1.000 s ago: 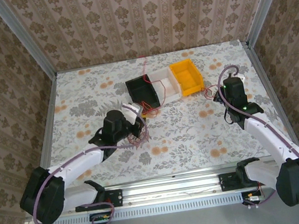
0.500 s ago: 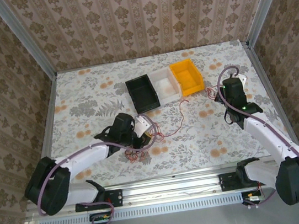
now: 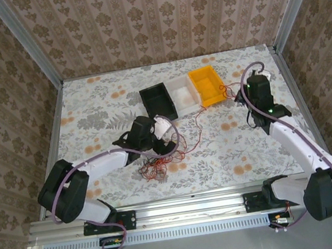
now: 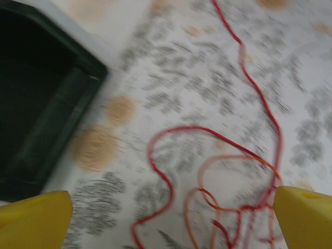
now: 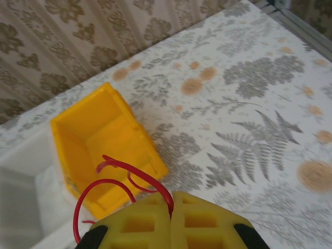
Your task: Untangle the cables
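Looking down from the top external camera: red cables heaped in a curly tangle on the floral worktop, well toward 6 o'clock of the black bin. Stretching from that heap along an 8-to-2 o'clock axis, one strand reaching up to the near corner where the white bin and yellow bin meet. Heap sitting just at 7 o'clock of the left pincer; touching or apart, cannot tell.

Seen from the left wrist: left pincer released, yellow fingertips spread to the 7 and 5 o'clock corners. Cables looping on the worktop between and beyond those tips, ungrasped, with one long strand running up toward 12 o'clock. Black bin at 9 o'clock.

Seen from the right wrist: right pincer clenched on the cables, pads pressed together at 6 o'clock. Strand leaving the seam and arching toward 10 o'clock, to the near corner of the yellow bin; a second loop curving out toward 8 o'clock. White bin at 9 o'clock.
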`<state>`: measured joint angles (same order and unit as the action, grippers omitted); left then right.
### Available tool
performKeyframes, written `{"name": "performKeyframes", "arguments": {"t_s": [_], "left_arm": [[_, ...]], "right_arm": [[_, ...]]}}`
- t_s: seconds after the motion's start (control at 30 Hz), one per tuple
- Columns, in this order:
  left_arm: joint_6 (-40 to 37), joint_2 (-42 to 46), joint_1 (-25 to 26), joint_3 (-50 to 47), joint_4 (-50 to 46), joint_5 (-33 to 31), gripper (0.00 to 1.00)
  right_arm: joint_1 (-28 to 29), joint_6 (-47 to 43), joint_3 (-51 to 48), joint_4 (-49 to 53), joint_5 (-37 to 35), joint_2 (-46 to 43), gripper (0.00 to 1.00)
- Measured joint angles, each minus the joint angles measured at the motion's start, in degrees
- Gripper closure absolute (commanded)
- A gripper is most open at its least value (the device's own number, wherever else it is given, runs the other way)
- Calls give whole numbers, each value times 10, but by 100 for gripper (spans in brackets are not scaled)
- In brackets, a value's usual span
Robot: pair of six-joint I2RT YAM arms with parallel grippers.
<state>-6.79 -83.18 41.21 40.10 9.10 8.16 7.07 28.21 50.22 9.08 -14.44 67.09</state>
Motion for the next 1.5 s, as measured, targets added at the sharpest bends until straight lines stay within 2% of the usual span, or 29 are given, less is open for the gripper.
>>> {"name": "performKeyframes", "arguments": {"t_s": [0.13, 0.3, 0.4, 0.5, 0.67, 0.97, 1.27, 1.5], "left_arm": [[97, 2, -12, 5, 43, -119, 0], [197, -11, -19, 62, 9, -267, 0], [237, -18, -19, 85, -8, -329, 0], [269, -19, -21, 88, -32, -365, 0], [296, -19, -25, 88, -63, -386, 0], [318, -28, -44, 93, -79, -375, 0], [325, -48, -76, 117, -93, -348, 0], [325, -55, -79, 130, -96, -343, 0]], "right_arm": [[0, 3, 55, -1, 28, 71, 100], [6, 9, 128, 0, 54, 178, 100], [14, 16, 174, 8, 55, 235, 100], [19, 20, 219, 14, 53, 282, 99], [21, 22, 281, 16, 59, 357, 98], [23, 42, 369, 26, 99, 502, 99], [41, 54, 367, 45, 102, 520, 98], [55, 74, 340, 48, 93, 517, 98]]}}
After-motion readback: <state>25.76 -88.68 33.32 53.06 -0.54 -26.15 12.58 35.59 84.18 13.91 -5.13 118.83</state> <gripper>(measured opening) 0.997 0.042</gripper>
